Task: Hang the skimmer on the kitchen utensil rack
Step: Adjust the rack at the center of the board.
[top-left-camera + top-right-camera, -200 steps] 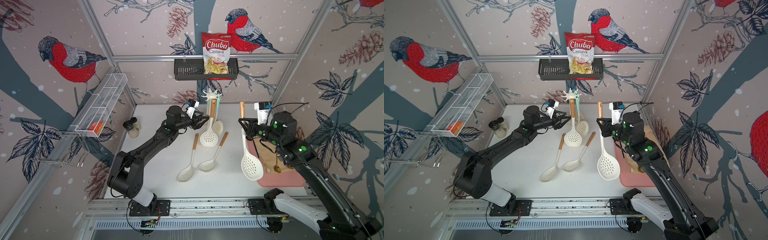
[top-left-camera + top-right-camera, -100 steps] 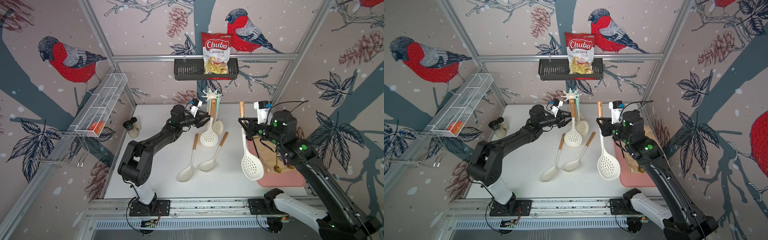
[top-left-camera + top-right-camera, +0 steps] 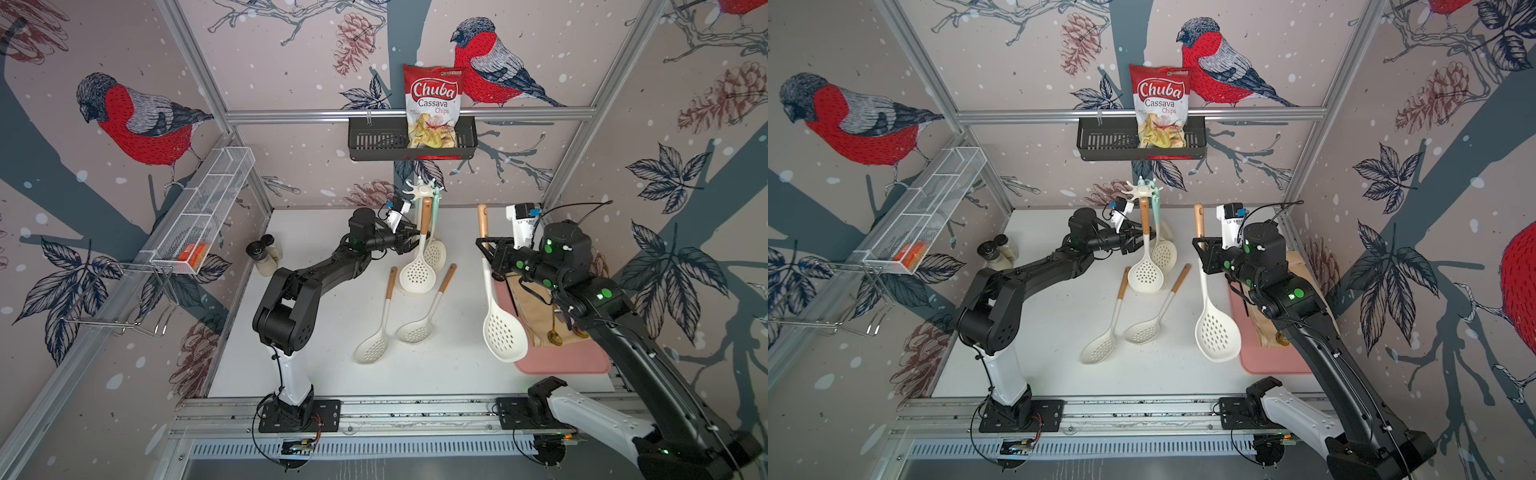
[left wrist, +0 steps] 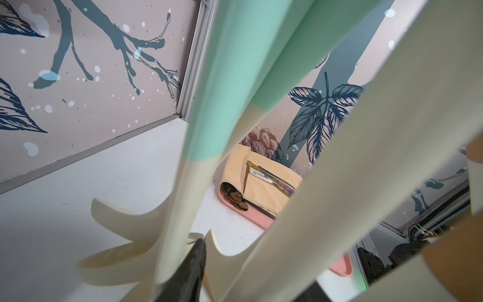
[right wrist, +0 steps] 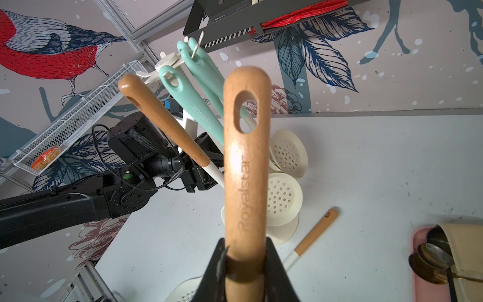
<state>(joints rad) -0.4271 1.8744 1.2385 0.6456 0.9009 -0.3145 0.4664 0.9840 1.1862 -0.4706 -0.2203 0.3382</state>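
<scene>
White counter [image 3: 332,365]: right pincer [image 3: 485,247] at three o'clock pinches a skimmer [image 3: 503,332], one of four wood-handled; left pincer [image 3: 411,241], grip unclear, extended to twelve-o'clock rack [image 3: 420,191].

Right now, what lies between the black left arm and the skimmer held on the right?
Two cream slotted skimmers with wooden handles, flat on the white table; both top views show them.

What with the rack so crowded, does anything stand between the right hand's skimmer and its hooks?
Yes: another wood-handled cream skimmer, with the left hand at its stem, and mint-handled utensils crowd the cream-white star-topped rack on the side facing the held wood-handled skimmer.
</scene>
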